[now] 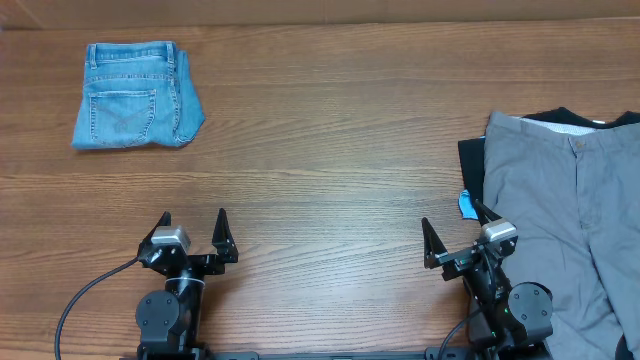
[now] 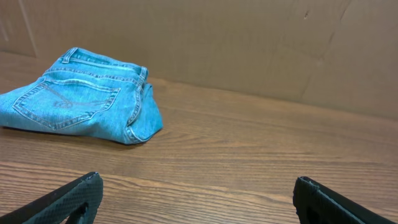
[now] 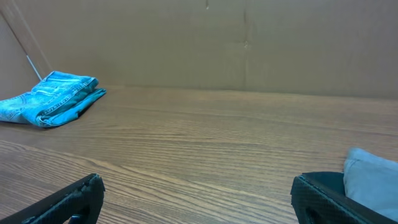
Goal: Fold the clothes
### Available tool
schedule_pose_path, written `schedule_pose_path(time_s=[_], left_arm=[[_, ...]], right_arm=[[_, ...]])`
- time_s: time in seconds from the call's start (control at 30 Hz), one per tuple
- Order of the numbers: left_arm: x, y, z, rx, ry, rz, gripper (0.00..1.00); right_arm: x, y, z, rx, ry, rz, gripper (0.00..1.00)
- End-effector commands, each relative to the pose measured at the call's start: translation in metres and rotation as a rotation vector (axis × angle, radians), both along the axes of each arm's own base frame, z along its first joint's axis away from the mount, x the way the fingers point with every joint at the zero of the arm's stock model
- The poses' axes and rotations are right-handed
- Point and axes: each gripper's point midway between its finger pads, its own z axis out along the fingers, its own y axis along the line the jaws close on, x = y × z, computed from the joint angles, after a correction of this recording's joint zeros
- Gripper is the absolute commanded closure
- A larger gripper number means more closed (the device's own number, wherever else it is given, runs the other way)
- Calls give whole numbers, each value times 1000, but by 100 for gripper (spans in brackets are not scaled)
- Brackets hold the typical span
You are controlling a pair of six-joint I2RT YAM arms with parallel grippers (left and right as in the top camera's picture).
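Overhead: light blue jeans [image 1: 137, 96] folded into a compact bundle at the far left corner of the wood surface [image 1: 330, 170], with back pocket and waistband facing up. Left wrist view shows the bundle lying flat, its folded edge to the right and a cardboard wall [image 2: 261, 43] behind.

Left fingers [image 1: 224, 240] spread wide apart, holding nothing, at the near edge and well apart from the jeans. Right fingers [image 1: 430, 245] likewise spread and empty.

Just beside the right fingers, grey trousers [image 1: 560, 210] lie unfolded on a black garment [image 1: 472, 160] at the right edge. A small blue tag [image 1: 467, 205] shows at the trousers' left side.
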Motion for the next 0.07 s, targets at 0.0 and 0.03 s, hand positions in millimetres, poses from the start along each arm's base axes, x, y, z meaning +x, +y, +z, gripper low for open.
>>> schedule_pose_path(time_s=[0.0,0.03], left_arm=[[0,0,0,-8,-6,4,0],[0,0,0,-8,-6,4,0]], right_arm=[[0,0,3,8,-14,0,0],[0,0,3,8,-14,0,0]])
